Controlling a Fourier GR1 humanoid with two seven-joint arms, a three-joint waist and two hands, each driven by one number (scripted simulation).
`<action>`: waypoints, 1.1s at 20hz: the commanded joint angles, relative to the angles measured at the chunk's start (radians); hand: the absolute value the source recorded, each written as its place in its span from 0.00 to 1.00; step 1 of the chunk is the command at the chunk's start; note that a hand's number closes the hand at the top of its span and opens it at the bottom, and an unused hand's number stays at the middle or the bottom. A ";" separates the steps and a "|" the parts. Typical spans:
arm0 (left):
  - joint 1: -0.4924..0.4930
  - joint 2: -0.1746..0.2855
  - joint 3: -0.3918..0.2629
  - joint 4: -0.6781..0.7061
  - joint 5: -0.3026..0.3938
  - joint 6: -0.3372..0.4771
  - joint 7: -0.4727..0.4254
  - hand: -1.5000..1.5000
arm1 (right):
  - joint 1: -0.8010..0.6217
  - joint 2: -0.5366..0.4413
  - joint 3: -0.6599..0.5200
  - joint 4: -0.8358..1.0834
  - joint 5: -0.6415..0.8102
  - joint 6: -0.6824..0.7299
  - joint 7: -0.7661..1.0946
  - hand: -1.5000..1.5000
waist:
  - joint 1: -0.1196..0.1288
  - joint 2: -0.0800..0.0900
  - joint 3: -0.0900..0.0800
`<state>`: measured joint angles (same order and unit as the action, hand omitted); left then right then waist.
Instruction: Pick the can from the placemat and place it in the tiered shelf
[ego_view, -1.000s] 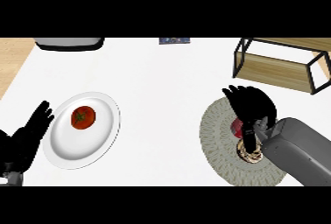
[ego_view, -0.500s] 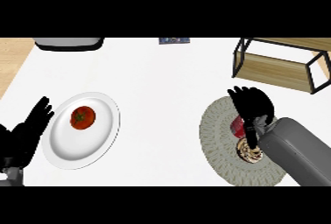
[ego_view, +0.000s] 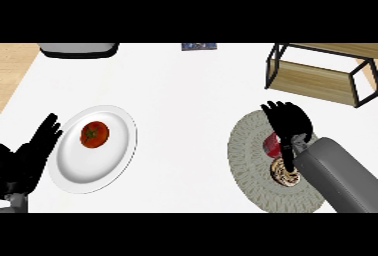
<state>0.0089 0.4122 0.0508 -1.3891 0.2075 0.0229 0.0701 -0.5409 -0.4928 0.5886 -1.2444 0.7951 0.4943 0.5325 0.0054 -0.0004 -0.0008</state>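
White counter; I see R hand (ego_view: 289, 121) fingers spread over can (ego_view: 272, 145) on placemat (ego_view: 247, 155); L hand (ego_view: 31, 152) open by plate (ego_view: 88, 167).

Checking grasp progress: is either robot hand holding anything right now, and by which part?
Nothing is held. The right robot hand is open over the can on the placemat; the left robot hand rests open.
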 joint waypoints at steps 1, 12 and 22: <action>0.039 -0.032 -0.017 -0.127 -0.021 0.023 0.094 0.50 | 0.051 0.031 -0.039 0.006 0.065 -0.012 -0.007 0.00 | 0.000 -0.001 0.001; 0.018 -0.050 0.052 0.005 -0.065 -0.039 -0.031 0.50 | 0.028 0.056 -0.104 0.148 0.183 -0.040 -0.222 1.00 | 0.000 0.001 0.001; 0.032 -0.041 0.092 -0.018 -0.046 -0.093 -0.006 0.50 | 0.060 0.072 -0.147 -0.090 0.248 -0.041 -0.201 1.00 | -0.007 -0.002 0.000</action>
<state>0.0338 0.3640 0.1217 -1.4287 0.1514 -0.0337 0.0918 -0.5029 -0.4290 0.4561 -1.2296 1.0304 0.4536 0.3245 0.0010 -0.0075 -0.0070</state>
